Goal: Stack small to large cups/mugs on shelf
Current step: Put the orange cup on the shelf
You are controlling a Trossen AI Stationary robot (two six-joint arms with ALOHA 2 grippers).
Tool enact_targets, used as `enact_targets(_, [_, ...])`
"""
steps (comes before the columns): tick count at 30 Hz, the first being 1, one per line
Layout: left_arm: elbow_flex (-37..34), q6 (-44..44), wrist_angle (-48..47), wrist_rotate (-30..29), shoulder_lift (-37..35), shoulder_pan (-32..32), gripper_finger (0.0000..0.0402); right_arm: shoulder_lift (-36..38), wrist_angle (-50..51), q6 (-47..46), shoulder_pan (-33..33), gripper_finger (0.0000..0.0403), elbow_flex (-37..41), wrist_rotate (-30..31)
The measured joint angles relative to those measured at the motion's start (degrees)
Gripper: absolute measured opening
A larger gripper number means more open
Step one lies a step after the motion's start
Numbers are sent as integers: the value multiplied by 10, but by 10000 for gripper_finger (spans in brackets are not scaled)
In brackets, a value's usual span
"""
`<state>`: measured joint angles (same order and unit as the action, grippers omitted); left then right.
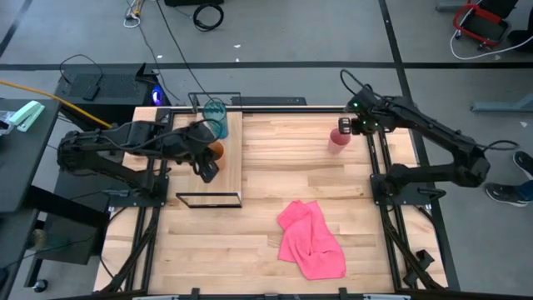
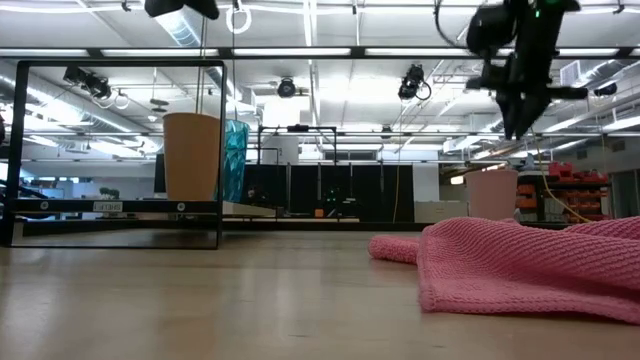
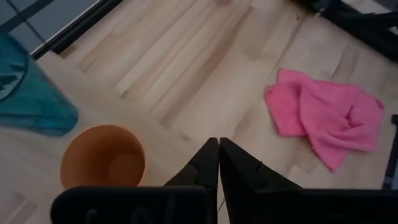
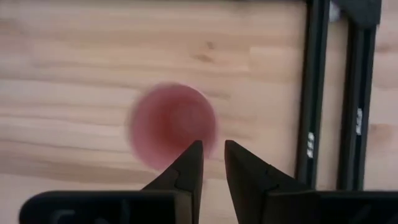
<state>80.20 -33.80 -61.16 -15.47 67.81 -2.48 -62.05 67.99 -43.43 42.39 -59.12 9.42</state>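
Small pink plastic cup (image 1: 338, 139) stands on the bench (image 1: 283, 167), right gripper (image 4: 210, 163) above it, slightly open, empty. A narrow opening risks toppling it. Left gripper (image 3: 218, 163) closed, empty.

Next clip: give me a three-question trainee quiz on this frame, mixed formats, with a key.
1. True or false: the pink cup stands on the shelf.
2. Which gripper is above the pink cup? A) left gripper B) right gripper
3. Fill in: on the shelf, beside the teal cup, stands the ____ cup.

Key: 1 false, it stands on the tabletop; 2 B; 3 orange.
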Motion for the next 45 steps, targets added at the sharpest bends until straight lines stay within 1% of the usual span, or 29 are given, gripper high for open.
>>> enact_targets(5, [0,-3,6,0,0,-10,22,-5,-48,27,35,71,65,-23])
enact_targets(9, [0,-16,6,-1,0,-13,29,-5,-93,36,40,71,98,-31])
enact_targets(13, [0,-16,6,-2,0,-13,31,-6,-134,41,41,71,115,-42])
enact_targets(25, [0,-16,5,-2,0,-13,16,-19,-140,46,41,71,118,-41])
enact_targets(32, [0,-16,5,-2,0,-13,23,-19,-139,57,41,71,103,-47])
enact_targets(38, [0,-16,5,-3,0,-13,29,-28,-139,57,41,71,113,-48])
enact_targets(43, [0,-16,5,-4,0,-13,25,-48,-143,57,41,71,120,-48])
enact_targets(45, [0,-16,5,-4,0,-13,21,-54,-161,57,41,71,124,-48])
